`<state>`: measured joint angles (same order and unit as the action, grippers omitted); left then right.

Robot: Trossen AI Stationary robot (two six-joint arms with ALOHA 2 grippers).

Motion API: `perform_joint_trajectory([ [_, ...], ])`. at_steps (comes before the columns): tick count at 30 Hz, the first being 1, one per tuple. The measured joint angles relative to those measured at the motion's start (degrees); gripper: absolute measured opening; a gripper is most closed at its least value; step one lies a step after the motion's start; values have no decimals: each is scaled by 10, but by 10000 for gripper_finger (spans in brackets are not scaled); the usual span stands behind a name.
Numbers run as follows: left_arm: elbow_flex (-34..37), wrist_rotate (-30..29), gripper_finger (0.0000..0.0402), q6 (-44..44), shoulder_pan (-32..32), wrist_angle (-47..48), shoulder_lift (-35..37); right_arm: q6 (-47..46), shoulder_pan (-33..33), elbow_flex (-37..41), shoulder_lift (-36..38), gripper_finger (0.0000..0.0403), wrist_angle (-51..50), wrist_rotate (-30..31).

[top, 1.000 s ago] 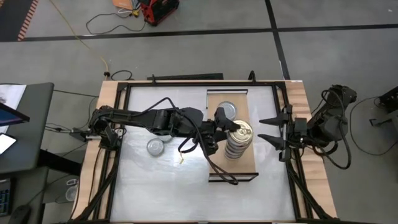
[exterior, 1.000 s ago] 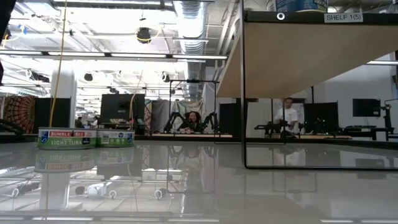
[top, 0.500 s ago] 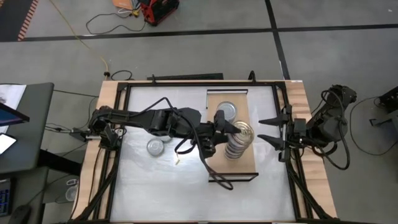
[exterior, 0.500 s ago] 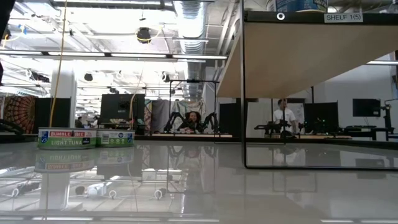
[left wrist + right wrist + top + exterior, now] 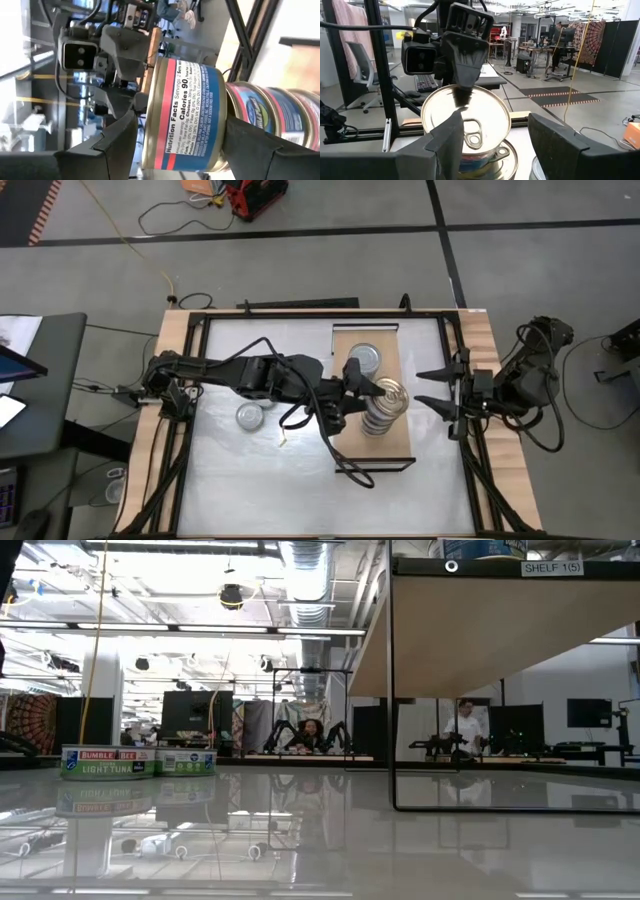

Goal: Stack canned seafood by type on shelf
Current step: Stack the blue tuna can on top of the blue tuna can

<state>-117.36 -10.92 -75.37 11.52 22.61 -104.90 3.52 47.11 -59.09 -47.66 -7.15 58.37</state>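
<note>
A stack of several tins stands on the light-wood shelf; its top tin has a gold pull-tab lid and a blue and red label. A single silver-lidded tin sits on the shelf behind the stack. My left gripper is open at the stack's left side, rolled so that one finger stands over the lid and the other beside the stack. My right gripper waits open at the table's right edge, facing the stack. Two tins rest on the tabletop. My left gripper stands about the top tin from the table's left, level, one finger on the lid side and one on the stack side. I cannot tell whether either finger touches the tin. The tin rests tilted on the stack.
The shelf is raised on a thin dark frame above the grey-white tabletop. In the low view two labelled tins stand on the table at the left. Black rails run along the table's sides. People are in the room far behind.
My left gripper has barely moved and is still at the top tin. The stack has stayed in place, but its top tin has shifted and tilted.
</note>
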Motion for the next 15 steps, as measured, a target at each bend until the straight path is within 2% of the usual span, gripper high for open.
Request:
perform_joint_trajectory([
  [3, 0, -9, 257, -2, 0, 16, 0, 0, 0, 0, 0, 246, 1, 0],
  [9, 0, -10, 257, 24, 0, -10, 1, 4, 0, 0, 0, 246, 2, 0],
  [11, 0, -15, 257, 4, 0, 5, 1, 4, 0, 0, -1, 246, 2, 0],
  [15, 0, -23, 257, 20, -3, 17, 0, 4, 0, 0, -4, 246, 3, 0],
])
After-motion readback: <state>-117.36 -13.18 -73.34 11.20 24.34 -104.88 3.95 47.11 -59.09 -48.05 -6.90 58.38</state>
